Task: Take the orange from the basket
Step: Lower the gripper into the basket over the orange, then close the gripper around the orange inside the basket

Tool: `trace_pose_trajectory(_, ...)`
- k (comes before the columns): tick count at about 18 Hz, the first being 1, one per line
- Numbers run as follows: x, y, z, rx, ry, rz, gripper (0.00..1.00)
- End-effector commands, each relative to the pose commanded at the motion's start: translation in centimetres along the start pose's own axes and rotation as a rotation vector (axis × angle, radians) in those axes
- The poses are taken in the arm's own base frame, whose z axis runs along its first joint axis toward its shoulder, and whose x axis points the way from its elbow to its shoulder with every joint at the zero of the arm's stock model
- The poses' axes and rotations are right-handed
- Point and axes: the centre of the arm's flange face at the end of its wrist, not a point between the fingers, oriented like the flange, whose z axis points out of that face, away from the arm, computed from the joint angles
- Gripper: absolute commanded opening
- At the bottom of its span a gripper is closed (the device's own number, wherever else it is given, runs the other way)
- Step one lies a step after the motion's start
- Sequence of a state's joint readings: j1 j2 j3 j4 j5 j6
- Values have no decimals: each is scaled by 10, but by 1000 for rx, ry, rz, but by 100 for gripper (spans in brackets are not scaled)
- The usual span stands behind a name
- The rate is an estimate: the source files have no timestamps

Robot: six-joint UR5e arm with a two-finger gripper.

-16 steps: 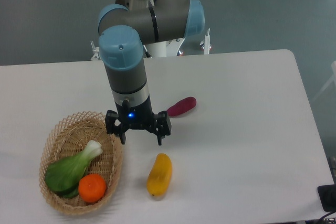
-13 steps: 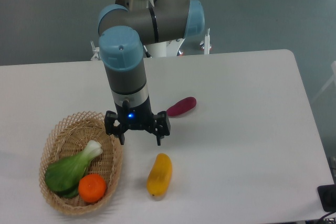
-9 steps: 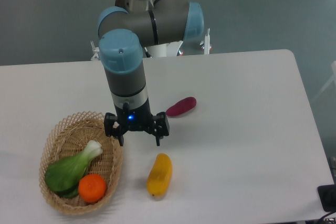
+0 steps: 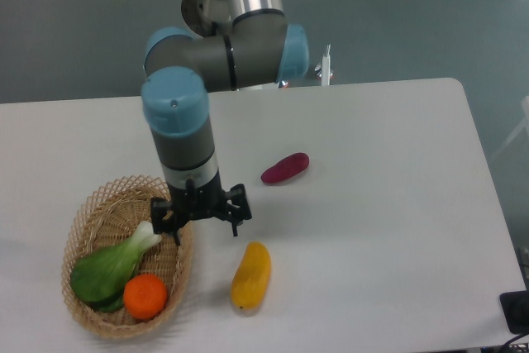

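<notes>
Camera view: gripper [image 4: 201, 226] fingers spread, empty, above the basket [image 4: 99, 204] rim, short of the orange [image 4: 145, 297].

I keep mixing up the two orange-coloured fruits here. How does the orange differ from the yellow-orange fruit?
The orange is round and deep orange; the yellow-orange fruit is elongated and yellower. The orange lies in the basket against the bok choy; the yellow-orange fruit lies on the bare table. Neither is touched by the claw.
</notes>
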State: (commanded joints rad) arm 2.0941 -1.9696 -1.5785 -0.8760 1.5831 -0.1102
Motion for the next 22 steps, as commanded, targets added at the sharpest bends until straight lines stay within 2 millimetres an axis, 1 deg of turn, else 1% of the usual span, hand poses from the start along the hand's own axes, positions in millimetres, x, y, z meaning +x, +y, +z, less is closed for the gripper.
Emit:
trace_pose_trajectory(1,15,3,4,-5,6,7,100)
trace_pose_trajectory(3,34,8,16,-22,7,-19,100)
trace_pose_trajectory(4,46,8,28,-28,7,-25,100)
trace_pose_trajectory(5,53,7,35,-29,7,-18,100)
trace_pose_trajectory(7,80,7,51,-38,7,7,100)
trace_pose_trajectory(9,87,3,64,-44,11,-1,100)
trace_pose_trajectory(11,94,-4,75,-45,12,2,100)
trace_pose_trajectory(15,96,-6,91,-59,9,7,100)
trace_pose_trajectory(22,96,-7,109,-71,-22,11,100)
